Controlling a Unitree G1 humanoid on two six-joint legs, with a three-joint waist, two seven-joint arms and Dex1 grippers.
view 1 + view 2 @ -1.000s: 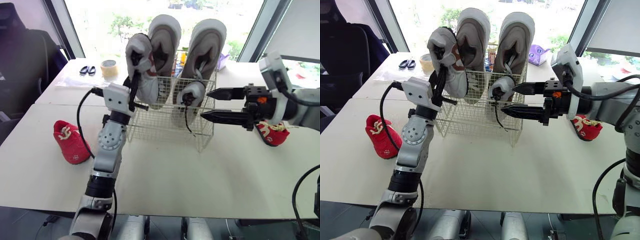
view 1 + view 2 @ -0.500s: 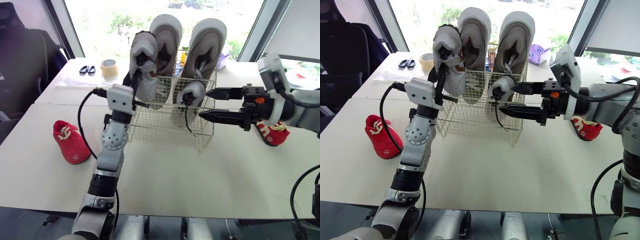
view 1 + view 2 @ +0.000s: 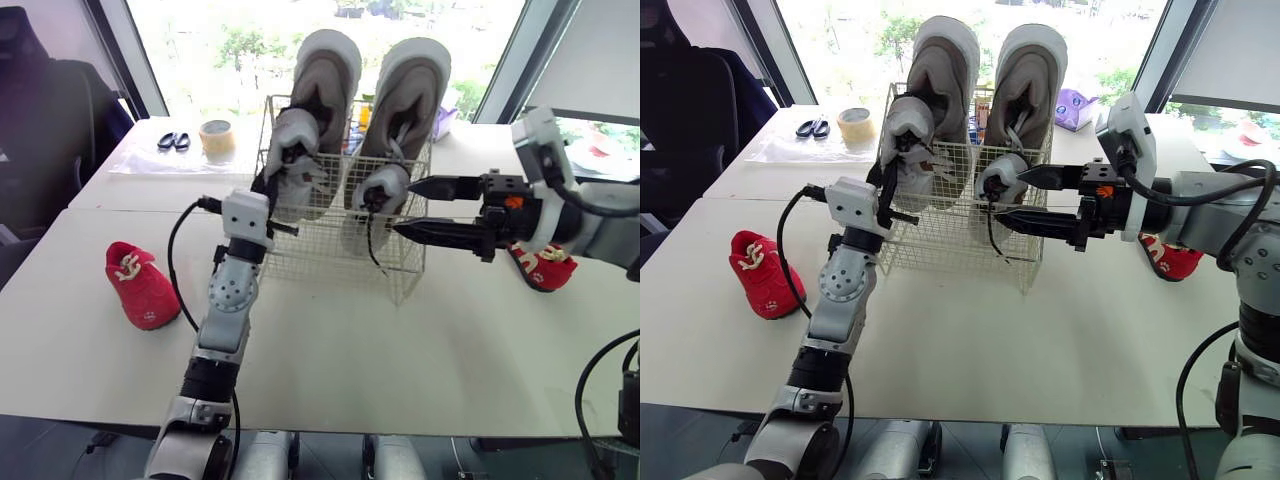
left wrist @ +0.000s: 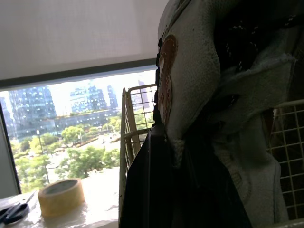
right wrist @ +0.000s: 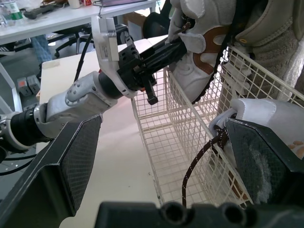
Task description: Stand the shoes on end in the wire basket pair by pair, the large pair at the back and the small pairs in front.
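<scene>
One small shoe [image 3: 293, 163] held in left pincer [image 3: 264, 186]

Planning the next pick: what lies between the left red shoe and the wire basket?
Bare tabletop, crossed only by the left arm and its cable, seen in the left eye view.

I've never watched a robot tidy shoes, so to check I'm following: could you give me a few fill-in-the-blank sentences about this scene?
1. The two large grey shoes stand at the ____ of the wire basket.
2. The left fingers grip a small grey shoe just in ____ of the large pair.
3. The right fingers are ____ rather than shut.
4. Outside the basket, ____ small red shoes lie on the table.

Missing words: back; front; open; two.
</scene>
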